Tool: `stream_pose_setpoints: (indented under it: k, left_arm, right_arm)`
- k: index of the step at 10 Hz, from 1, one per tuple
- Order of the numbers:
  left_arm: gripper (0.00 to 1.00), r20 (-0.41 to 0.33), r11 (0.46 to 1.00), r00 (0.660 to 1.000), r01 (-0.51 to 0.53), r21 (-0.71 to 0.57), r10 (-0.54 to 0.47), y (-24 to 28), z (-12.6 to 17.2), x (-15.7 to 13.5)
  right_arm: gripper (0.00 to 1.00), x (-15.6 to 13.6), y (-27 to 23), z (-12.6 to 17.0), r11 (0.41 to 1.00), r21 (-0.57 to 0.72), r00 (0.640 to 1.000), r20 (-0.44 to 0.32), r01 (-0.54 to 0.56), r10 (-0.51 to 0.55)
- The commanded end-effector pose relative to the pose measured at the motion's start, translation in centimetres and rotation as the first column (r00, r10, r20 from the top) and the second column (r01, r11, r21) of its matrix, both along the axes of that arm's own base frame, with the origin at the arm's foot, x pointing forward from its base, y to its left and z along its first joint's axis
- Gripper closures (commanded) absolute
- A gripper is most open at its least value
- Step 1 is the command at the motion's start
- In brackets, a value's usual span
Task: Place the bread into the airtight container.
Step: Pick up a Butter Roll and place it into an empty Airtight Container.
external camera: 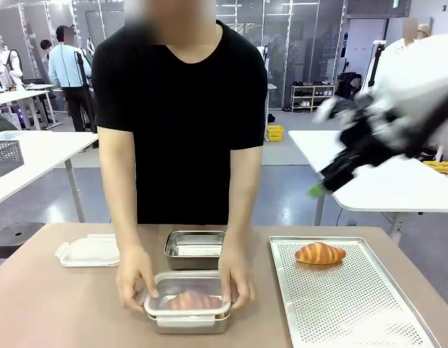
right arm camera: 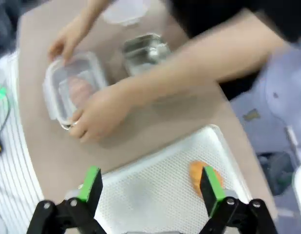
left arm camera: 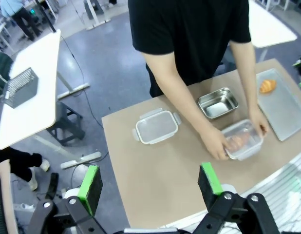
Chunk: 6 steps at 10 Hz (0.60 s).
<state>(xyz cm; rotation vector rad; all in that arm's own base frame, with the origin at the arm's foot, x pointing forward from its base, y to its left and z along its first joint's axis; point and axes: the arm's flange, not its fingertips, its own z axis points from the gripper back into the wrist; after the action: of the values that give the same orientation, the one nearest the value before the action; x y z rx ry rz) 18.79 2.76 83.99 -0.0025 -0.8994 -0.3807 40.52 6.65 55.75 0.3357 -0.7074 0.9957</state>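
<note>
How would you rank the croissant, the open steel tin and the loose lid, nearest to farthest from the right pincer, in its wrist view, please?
1. Croissant, on the tray, just beyond the right pincer.
2. Open steel tin, farther on, mid-table.
3. Loose lid, at the table's far edge.

1. Person's hands, both clasping the lidded container at the desk's near edge, middle: no way in for me.
2. Tray, right edge: open mesh; croissant at its far end.
3. Desk's near-left corner: free.
</note>
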Motion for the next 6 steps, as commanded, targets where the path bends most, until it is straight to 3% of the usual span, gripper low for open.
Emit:
stream_pose_setpoints:
  k: [1,3,6]
  left_arm:
    - [0.0,0.0,1.0,1.0,0.0,0.001,0.0,0.0,0.1,0.0]
    - [0.0,0.0,1.0,1.0,0.0,0.001,0.0,0.0,0.1,0.0]
    - [0.0,0.0,1.0,1.0,0.0,0.001,0.0,0.0,0.1,0.0]
  right_arm:
    - [0.0,-11.2,-12.6,4.4,0.947,0.206,0.959,0.086,0.247,-0.269]
    - [0.0,-18.4,-18.9,4.4,0.885,0.306,0.914,0.095,0.351,-0.395]
    - [0.0,-19.6,-22.5,-0.9,0.818,0.429,0.901,0.024,0.382,-0.433]
